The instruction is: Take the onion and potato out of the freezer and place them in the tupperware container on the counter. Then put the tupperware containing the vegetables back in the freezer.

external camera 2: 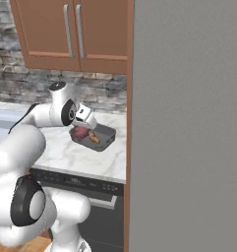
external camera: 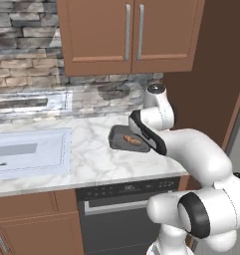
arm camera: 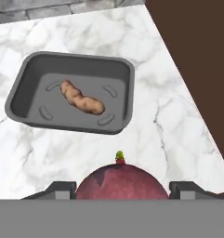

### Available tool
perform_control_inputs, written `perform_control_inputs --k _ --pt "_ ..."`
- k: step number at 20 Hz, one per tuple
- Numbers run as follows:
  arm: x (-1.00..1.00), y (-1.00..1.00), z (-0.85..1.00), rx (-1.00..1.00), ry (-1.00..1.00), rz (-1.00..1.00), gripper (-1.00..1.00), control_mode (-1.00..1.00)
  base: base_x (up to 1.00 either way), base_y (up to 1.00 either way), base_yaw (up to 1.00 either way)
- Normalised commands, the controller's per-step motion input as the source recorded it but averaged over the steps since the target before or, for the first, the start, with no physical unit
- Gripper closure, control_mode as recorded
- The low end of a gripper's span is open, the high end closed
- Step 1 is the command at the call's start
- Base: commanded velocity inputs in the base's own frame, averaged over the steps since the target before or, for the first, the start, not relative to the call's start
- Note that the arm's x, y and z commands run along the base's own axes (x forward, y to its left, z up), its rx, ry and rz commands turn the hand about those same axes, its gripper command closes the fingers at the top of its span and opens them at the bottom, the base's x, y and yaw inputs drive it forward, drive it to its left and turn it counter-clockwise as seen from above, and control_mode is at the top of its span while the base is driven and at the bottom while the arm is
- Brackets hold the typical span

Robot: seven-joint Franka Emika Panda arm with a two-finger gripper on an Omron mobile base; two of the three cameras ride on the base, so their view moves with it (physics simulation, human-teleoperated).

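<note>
I count one dark tupperware container [arm camera: 20, 100] on my one marble counter [arm camera: 169, 121], one potato [arm camera: 82, 99], one red onion [arm camera: 122, 185], one sink [external camera: 27, 152], one grey freezer [external camera 2: 189, 123], and two wooden wall-cabinet doors [external camera: 129, 32].

Onion [arm camera: 122, 182] bottom cut off

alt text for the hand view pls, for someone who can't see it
A dark red onion sits between the robot's jaws at the bottom, held above a white marble counter. Ahead lies a dark grey tupperware container with an orange-brown potato resting inside it.
</note>
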Motion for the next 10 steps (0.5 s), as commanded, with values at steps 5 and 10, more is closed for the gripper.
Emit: perform_control_inputs --k 5,10 --pt "0.83 0.0 -0.15 0.0 0.0 0.0 1.0 -1.0 0.0 0.0 0.0" --pt "0.64 0.05 -0.35 0.0 0.0 0.0 1.0 -1.0 0.0 0.0 0.0"
